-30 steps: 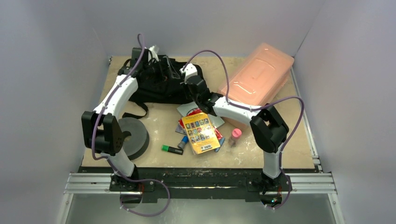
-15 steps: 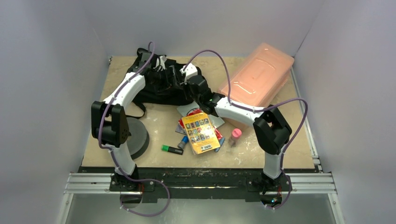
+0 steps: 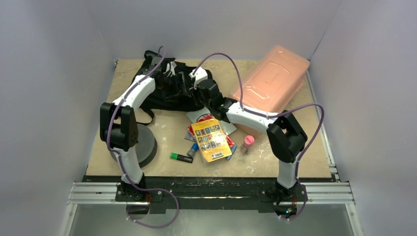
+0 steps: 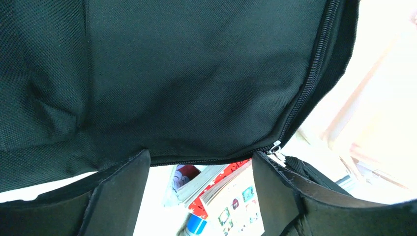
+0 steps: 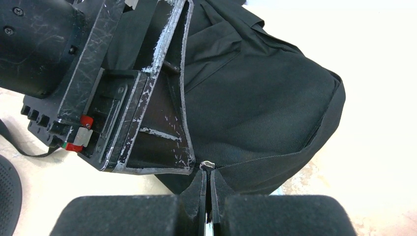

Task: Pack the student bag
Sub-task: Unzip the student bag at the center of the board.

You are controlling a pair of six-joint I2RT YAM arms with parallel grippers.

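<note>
Mid-table | yellow book (image 3: pixel 211 140), print illegible | right claw (image 5: pixel 207 173) pinching student bag (image 5: pixel 255 108)

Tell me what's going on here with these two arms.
Both arms are at the student bag. The right gripper is shut on its zipper pull, while the left gripper is open, close to the fabric beside the zip. The books and green marker lie unpacked in front.

The student bag (image 3: pixel 169 101) lies at the rear of the table (image 3: pixel 167 132), with the plastic box (image 3: pixel 273 81) to its right. Before them lies a stack of books (image 3: pixel 211 140), between the foam ring (image 3: pixel 147 146) on the left and a small bottle (image 3: pixel 249 142) on the right.
</note>
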